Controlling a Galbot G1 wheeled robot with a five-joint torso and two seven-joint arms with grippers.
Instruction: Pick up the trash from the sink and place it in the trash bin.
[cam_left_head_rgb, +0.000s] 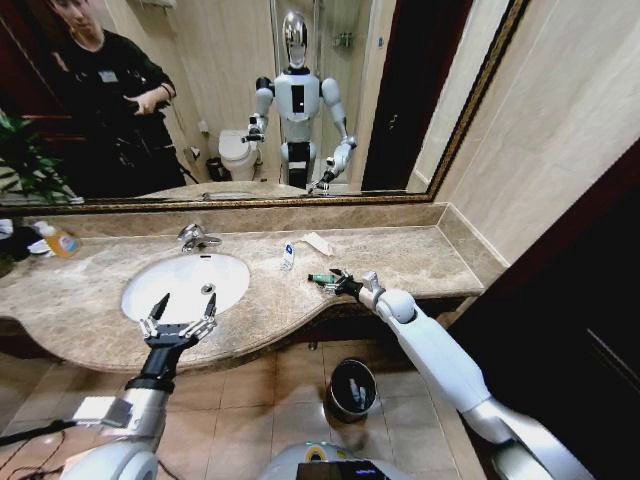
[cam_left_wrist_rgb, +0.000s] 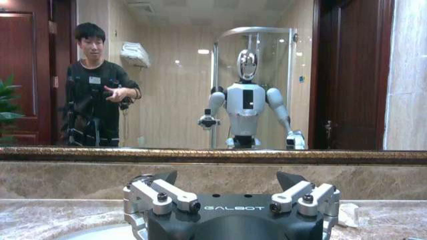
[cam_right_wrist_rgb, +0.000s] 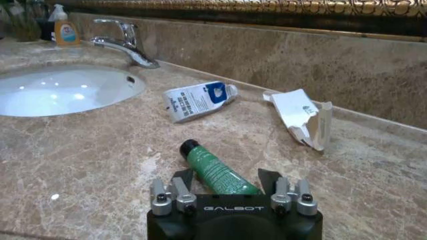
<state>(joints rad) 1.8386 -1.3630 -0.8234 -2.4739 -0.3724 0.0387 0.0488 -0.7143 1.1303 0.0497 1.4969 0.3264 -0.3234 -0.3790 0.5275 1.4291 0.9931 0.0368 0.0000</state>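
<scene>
The beige marble counter (cam_left_head_rgb: 80, 330) carries the sink (cam_left_head_rgb: 232, 272), a white oval basin with a chrome faucet (cam_left_head_rgb: 197, 237) at its back edge. Its bowl looks bare apart from the drain. On the floor below stands the trash bin (cam_left_head_rgb: 352, 388), round and black with a shiny rim; what lies inside cannot be told. The left gripper (cam_left_head_rgb: 181, 318) hovers over the sink's front rim, fingers spread and holding nothing. The right gripper (cam_right_wrist_rgb: 227, 178) sits low on the counter right of the sink, fingers apart on either side of the green tube (cam_right_wrist_rgb: 212, 169), which has a black cap. Beyond it lie a white bottle with a blue label (cam_right_wrist_rgb: 197, 99) and a flat white packet (cam_right_wrist_rgb: 301, 116).
</scene>
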